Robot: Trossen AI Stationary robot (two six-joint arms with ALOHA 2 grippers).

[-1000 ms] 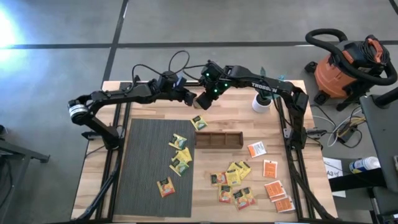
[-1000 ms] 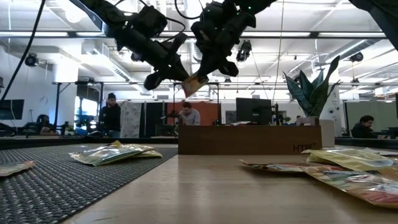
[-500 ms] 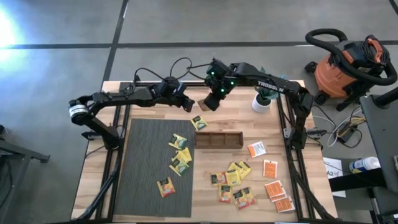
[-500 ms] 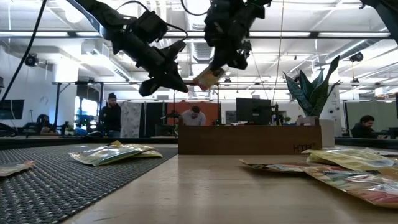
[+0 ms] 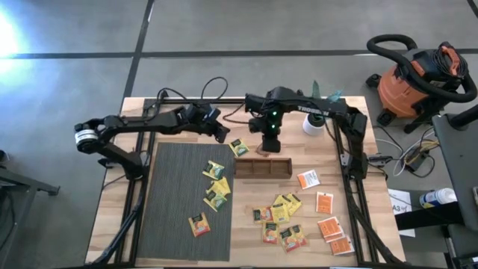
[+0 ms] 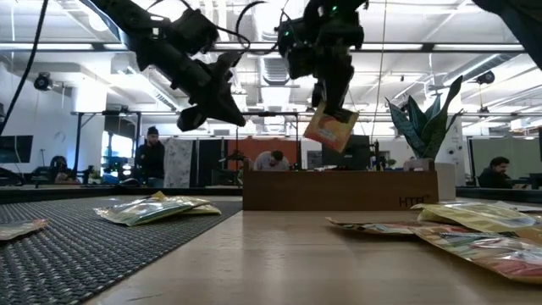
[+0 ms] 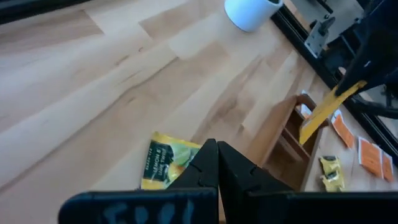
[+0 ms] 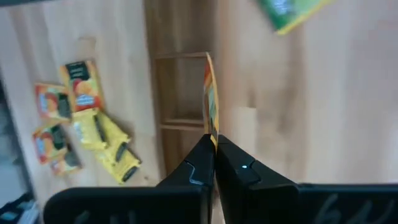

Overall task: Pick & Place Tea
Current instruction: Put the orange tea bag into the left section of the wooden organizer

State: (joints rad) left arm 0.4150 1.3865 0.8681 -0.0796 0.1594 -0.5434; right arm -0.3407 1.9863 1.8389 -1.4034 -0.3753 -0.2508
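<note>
Broadly, the wooden table (image 5: 187, 138) fills the middle of the high view, with a dark ribbed mat (image 5: 175, 194) covering its lower-left part and bare planks along the upper edge. At centre sits the brown wooden tray (image 5: 261, 167), with clear wood just above it. Sachets of tea (image 5: 280, 217) lie scattered at lower centre and lower right, and a few on the mat's right edge. Above the tray's upper rim, the right gripper (image 5: 270, 137) hangs with fingers pinched tight on an orange sachet (image 6: 330, 129) dangling in the air. Upper left of it, the left gripper (image 5: 222, 134) hovers closed and empty, just beside a loose yellow sachet (image 5: 239, 146).
</note>
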